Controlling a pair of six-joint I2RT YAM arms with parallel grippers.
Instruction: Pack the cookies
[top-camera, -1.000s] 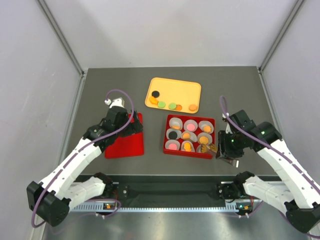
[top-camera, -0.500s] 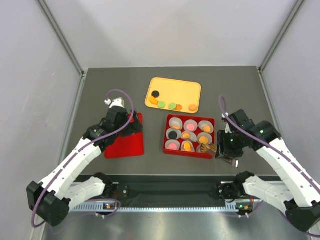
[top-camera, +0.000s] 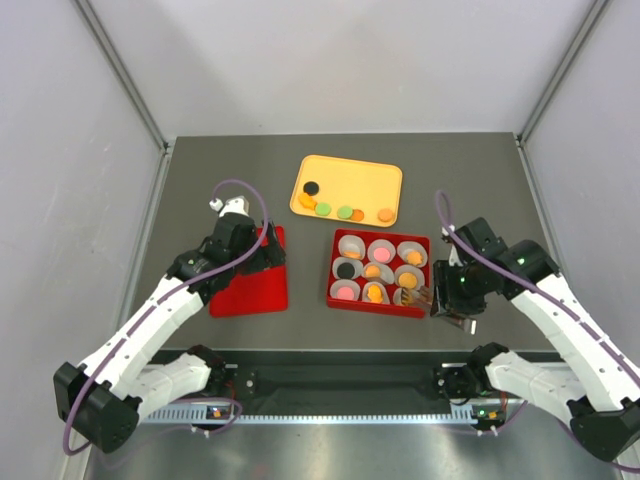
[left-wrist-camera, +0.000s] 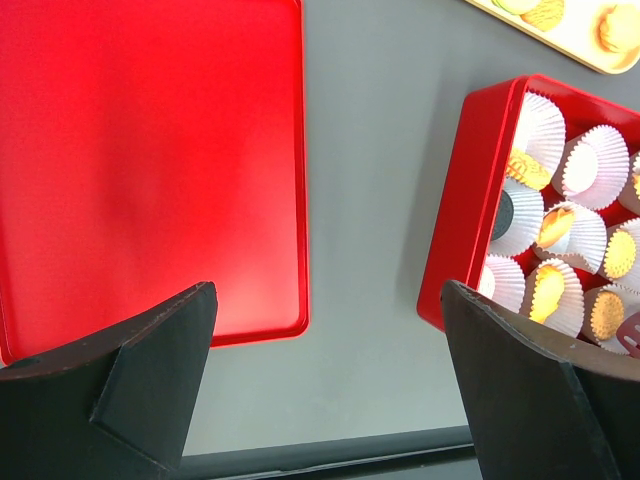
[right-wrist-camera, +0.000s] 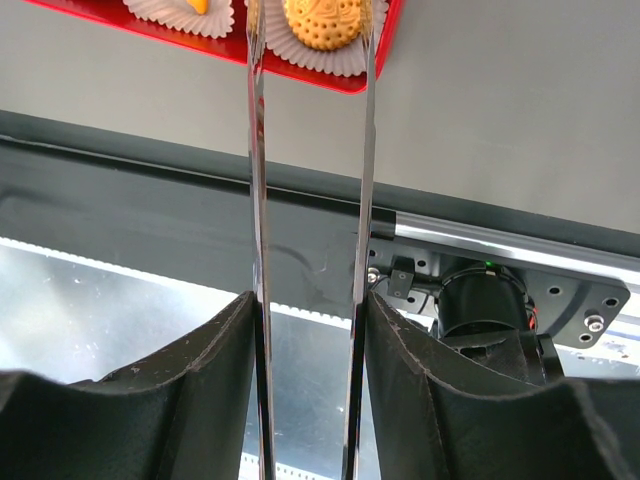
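Lettering, labels, brands, numerals, signs: none legible in any view. One item noted: cookie straight ahead of the right claw carries an embossed surface pattern; no characters can be made out.

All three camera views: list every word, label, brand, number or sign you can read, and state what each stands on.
No text can be read in any view.
The red box, the yellow tray and the red lid: plain, no print.
The cookie at the tips of the tongs: a raised pattern, too blurred to tell whether it holds letters.
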